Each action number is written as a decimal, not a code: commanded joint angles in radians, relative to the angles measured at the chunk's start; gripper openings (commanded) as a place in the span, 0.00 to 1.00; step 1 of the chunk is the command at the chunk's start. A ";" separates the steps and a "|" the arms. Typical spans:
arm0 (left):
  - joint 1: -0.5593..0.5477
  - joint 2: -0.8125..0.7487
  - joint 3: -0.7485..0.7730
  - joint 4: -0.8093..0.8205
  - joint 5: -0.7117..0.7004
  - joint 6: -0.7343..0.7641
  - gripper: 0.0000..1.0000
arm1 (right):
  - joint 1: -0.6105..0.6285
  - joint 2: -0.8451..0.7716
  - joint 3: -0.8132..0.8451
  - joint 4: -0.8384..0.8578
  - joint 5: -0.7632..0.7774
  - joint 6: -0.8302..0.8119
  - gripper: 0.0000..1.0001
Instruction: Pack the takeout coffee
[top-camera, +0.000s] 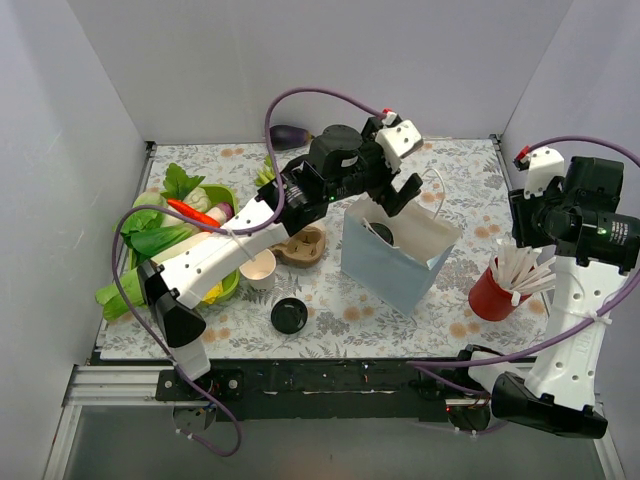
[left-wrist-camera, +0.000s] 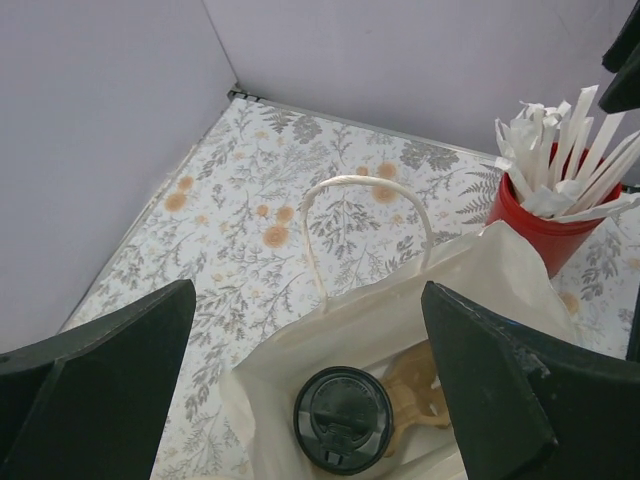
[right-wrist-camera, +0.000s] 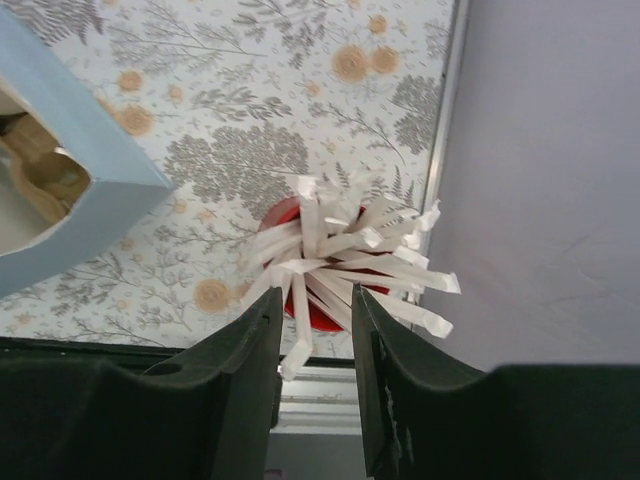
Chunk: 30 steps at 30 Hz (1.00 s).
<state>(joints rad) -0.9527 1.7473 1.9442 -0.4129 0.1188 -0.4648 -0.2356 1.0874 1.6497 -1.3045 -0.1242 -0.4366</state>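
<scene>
The left end effector (top-camera: 395, 195) hangs over the mouth of the paper bag (top-camera: 390, 270) with its two dark, wedge-shaped fingers spread wide and holding nothing. Its wrist view looks at a slant between them (left-wrist-camera: 308, 290) and shows what the top view barely gives: the takeout coffee (left-wrist-camera: 342, 418) stands inside the bag, its glossy black dome lid up, and a tan moulded piece (left-wrist-camera: 420, 395) touches it at 3 o'clock. From above, the cup is only a dark disc (top-camera: 382, 232) in the opening. The bag is pale blue outside and white inside, with a looped white cord handle (left-wrist-camera: 365, 185). The right end effector (right-wrist-camera: 312, 300) points down at a red cup (right-wrist-camera: 320, 315) bristling with flat, paper-wrapped straws (right-wrist-camera: 350, 250). Its fingers stand a narrow gap apart, wider than any one straw, with straw ends showing in the gap. In the top view that red cup (top-camera: 492, 292) sits at 4 o'clock from the bag on the floral-printed worktop (top-camera: 470, 190). Only the top view shows a loose black round lid (top-camera: 288, 316) at 8 o'clock of the bag and a lidless white cup (top-camera: 258, 268) at 9 o'clock.
</scene>
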 joint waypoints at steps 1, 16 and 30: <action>-0.003 -0.097 -0.044 0.077 -0.067 0.096 0.98 | -0.005 0.000 0.013 -0.006 0.190 -0.053 0.41; -0.003 0.064 0.153 -0.063 -0.162 0.199 0.98 | -0.011 -0.123 -0.272 0.134 0.318 -0.123 0.36; -0.003 0.058 0.127 -0.081 -0.180 0.175 0.98 | -0.039 -0.020 -0.321 0.238 0.219 -0.131 0.37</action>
<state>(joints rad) -0.9527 1.8290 2.0640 -0.4896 -0.0456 -0.2836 -0.2611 1.0397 1.3308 -1.1255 0.1566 -0.5816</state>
